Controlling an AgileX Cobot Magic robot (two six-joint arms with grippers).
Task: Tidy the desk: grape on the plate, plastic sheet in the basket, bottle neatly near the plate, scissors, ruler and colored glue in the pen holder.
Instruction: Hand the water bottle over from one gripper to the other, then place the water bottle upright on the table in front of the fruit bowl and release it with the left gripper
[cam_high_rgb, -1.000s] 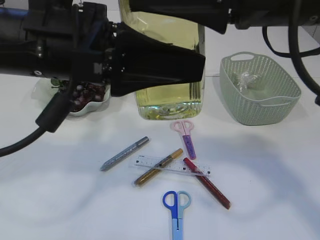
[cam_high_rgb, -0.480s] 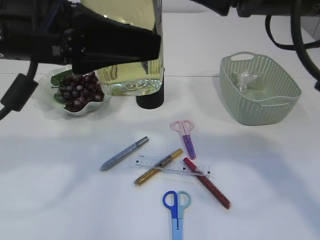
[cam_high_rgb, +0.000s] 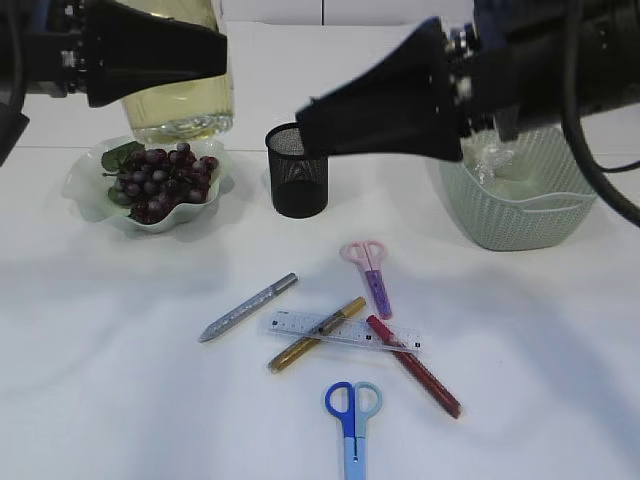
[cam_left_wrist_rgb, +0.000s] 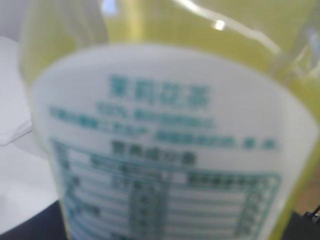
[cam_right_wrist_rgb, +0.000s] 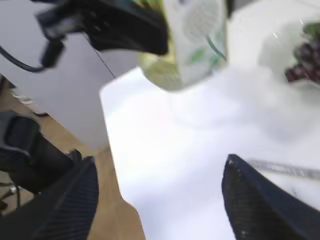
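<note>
**Bottle aloft in the left arm, plate below it, stationery not yet touched**

Exterior view: the left gripper (cam_high_rgb: 200, 50) grasps the bottle (cam_high_rgb: 180, 100) above the desk (cam_high_rgb: 120, 400), at 12 o'clock of the plate (cam_high_rgb: 85, 190) that carries the grape (cam_high_rgb: 160, 185). I judge the step to be setting the bottle down; the next move calls for lowering it upright onto bare desk beside the plate, clear of the pen holder (cam_high_rgb: 297, 170) at 3 o'clock. Plastic sheet (cam_high_rgb: 497, 160) lies in the basket (cam_high_rgb: 520, 215). Ruler (cam_high_rgb: 340, 332), 2 scissors (cam_high_rgb: 370, 275) (cam_high_rgb: 352, 425) and 3 glue pens (cam_high_rgb: 248, 307) (cam_high_rgb: 317, 334) (cam_high_rgb: 414, 379) lie at 6 o'clock. Open room lies left of them.
Left wrist view: the bottle label (cam_left_wrist_rgb: 165, 160) fills the frame, blurred.
Right wrist view: the right gripper (cam_right_wrist_rgb: 160, 200) hangs with its fingers (cam_right_wrist_rgb: 260, 205) spread, holding nothing, near the desk edge (cam_right_wrist_rgb: 117, 165).
</note>
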